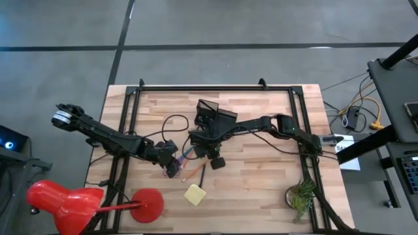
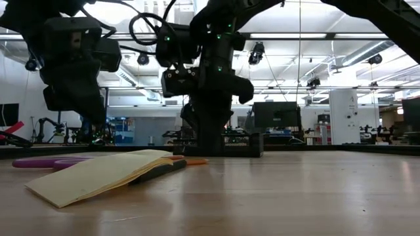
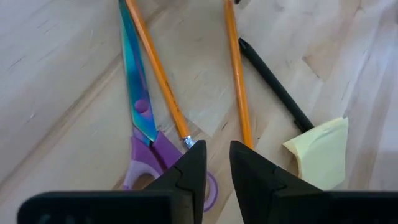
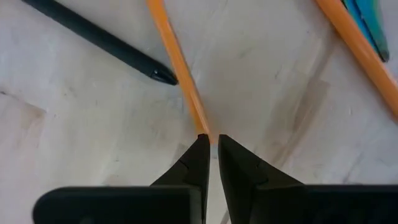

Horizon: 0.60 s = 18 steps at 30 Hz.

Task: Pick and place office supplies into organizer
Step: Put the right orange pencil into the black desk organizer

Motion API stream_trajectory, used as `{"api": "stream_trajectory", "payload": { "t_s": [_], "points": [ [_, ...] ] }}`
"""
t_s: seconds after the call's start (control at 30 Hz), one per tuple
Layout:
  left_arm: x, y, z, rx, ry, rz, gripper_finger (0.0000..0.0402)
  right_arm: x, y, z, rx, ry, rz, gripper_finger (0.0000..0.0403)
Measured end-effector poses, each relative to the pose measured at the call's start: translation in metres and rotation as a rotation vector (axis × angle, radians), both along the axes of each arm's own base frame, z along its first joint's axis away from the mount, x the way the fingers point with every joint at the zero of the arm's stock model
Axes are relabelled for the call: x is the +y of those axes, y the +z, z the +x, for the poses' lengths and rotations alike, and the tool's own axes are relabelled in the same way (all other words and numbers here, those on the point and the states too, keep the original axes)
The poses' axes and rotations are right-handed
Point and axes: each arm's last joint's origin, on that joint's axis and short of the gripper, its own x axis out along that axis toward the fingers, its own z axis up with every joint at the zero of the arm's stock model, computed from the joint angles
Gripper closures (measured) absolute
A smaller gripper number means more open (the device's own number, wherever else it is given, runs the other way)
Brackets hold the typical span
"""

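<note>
Light wood-plank table [image 1: 261,189], lab room behind. Right gripper [image 4: 209,144] nearly closed, pinching the tip of an orange pencil [image 4: 177,65] beside the black pen [image 4: 93,38]. Left gripper [image 3: 214,163] slightly open, empty, over scissors [image 3: 140,134] and sticky-note pad [image 3: 320,152]. Organizer [image 1: 215,116] mid-table, behind the supplies.

Yellow sticky-note pad [image 2: 98,175] foreground, purple scissors [image 2: 46,161] behind, arms overhead.

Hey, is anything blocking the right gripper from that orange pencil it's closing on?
Nothing visible. The right gripper is right at the orange pencil, fingers nearly together around its end. The black pen lies beside it, apart.
</note>
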Motion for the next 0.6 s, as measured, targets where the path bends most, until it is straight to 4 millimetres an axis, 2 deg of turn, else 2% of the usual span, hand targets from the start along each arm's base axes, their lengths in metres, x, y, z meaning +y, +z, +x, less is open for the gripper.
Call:
{"api": "stream_trajectory", "payload": {
  "t_s": [0.13,0.4,0.6],
  "points": [
    [0.0,0.0,0.0,-0.001,0.002,-0.003,0.0346,0.0,-0.001,0.0,-0.005,0.004,-0.003,0.0376],
    [-0.001,0.002,0.002,-0.027,0.004,-0.013,0.0346,0.0,-0.018,-0.01,0.044,0.005,0.001,0.0376],
    [-0.001,0.005,0.004,-0.052,-0.001,-0.017,0.0346,0.0,-0.02,-0.009,0.029,-0.021,0.005,0.0376]
  ]
}}
